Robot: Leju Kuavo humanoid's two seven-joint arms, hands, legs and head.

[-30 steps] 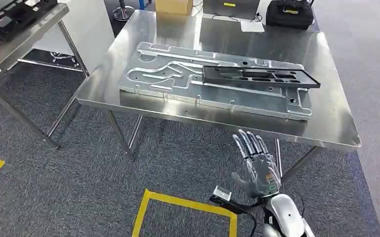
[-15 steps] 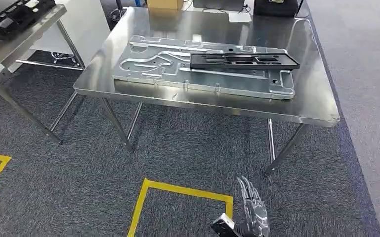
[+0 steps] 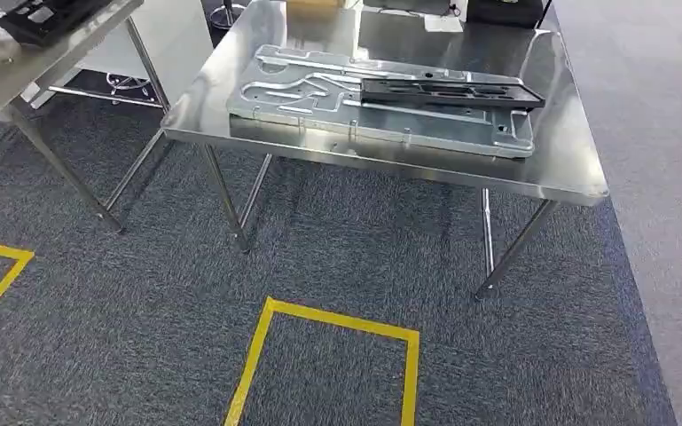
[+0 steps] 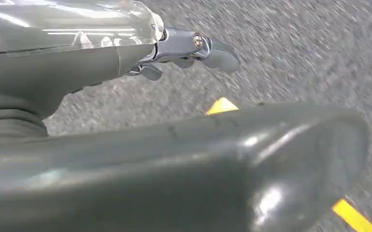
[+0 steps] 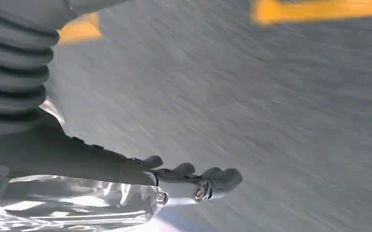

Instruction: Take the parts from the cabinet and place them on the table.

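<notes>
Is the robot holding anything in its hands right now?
No. The left hand and the right hand both hang over the carpet with nothing in them. The black part lies on the table.

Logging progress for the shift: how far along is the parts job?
One black part already lies on the silver fixture plate on the steel table. Nothing is in hand: the left hand and right hand are empty over the carpet. More black parts sit on the side table; whether any remain in the cabinet is unclear.

Left hand point(image 4: 126, 58) empty, fingers point(image 4: 213, 48) extended over grey carpet point(image 4: 295, 53)
</notes>
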